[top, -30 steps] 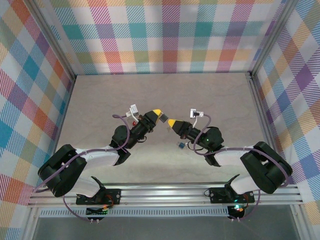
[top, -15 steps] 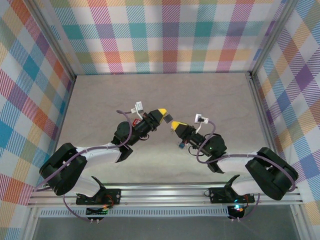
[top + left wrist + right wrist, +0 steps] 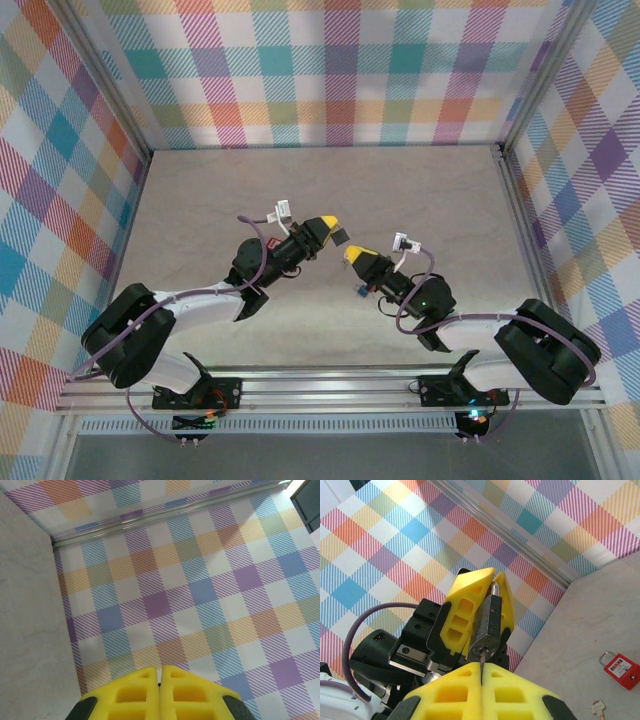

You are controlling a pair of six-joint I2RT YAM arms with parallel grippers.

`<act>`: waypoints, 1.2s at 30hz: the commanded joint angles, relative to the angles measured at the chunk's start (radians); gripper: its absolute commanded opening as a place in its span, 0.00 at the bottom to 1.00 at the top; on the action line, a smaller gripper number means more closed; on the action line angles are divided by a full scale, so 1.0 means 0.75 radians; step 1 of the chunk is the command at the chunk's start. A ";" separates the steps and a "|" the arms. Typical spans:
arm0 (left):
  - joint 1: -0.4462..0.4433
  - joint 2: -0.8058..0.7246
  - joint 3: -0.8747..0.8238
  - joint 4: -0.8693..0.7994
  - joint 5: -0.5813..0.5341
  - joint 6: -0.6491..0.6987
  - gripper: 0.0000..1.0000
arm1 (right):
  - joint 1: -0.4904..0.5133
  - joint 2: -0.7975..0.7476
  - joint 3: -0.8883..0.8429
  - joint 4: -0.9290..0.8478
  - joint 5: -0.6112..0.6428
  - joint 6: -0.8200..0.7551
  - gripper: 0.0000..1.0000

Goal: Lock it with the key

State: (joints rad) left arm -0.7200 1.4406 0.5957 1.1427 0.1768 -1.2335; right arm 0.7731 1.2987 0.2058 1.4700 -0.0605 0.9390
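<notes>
As the right fingers [image 3: 475, 676] pinched shut on the key [image 3: 482, 658], its thin blade stood just past their tips, seemingly touching the keyhole of the dark padlock [image 3: 487, 622]. That padlock sat clamped between the left fingers [image 3: 150, 682], which were pressed almost together. Right of the right fingers, a red padlock [image 3: 620, 667] and a second key [image 3: 596, 709] lay on the surface [image 3: 580, 630].

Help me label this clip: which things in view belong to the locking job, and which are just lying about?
In the job: key, pinched in the right gripper; dark padlock it meets, held by the left gripper.
Lying about: red padlock and spare key, both on the table.
</notes>
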 commanded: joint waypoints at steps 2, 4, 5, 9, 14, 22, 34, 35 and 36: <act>0.081 -0.023 0.134 0.290 -0.359 -0.030 0.00 | 0.076 -0.004 -0.096 -0.082 -0.191 -0.057 0.00; 0.082 -0.023 0.132 0.290 -0.355 -0.030 0.00 | 0.076 -0.019 -0.104 -0.083 -0.187 -0.067 0.00; 0.083 -0.025 0.132 0.289 -0.356 -0.029 0.00 | 0.076 -0.024 -0.105 -0.083 -0.189 -0.068 0.00; 0.087 -0.027 0.140 0.288 -0.339 -0.028 0.00 | 0.076 -0.007 -0.106 -0.083 -0.195 -0.062 0.00; 0.087 -0.019 0.137 0.286 -0.320 -0.044 0.00 | 0.076 0.003 -0.097 -0.084 -0.187 -0.056 0.00; 0.087 -0.029 0.106 0.284 -0.296 -0.047 0.00 | 0.055 0.002 -0.110 -0.088 -0.138 -0.034 0.01; 0.047 0.028 0.025 0.274 -0.269 -0.069 0.00 | 0.025 -0.233 -0.012 -0.433 -0.133 -0.057 0.82; 0.043 0.043 0.024 0.272 -0.256 -0.073 0.00 | 0.025 -0.260 -0.006 -0.469 -0.121 -0.063 0.84; 0.042 0.060 0.022 0.270 -0.240 -0.080 0.00 | 0.019 -0.305 -0.002 -0.530 -0.116 -0.082 0.86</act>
State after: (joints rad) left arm -0.6750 1.4628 0.6247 1.2636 -0.0139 -1.2652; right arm 0.7937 1.1259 0.1722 1.1748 -0.1543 0.9062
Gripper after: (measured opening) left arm 0.055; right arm 0.853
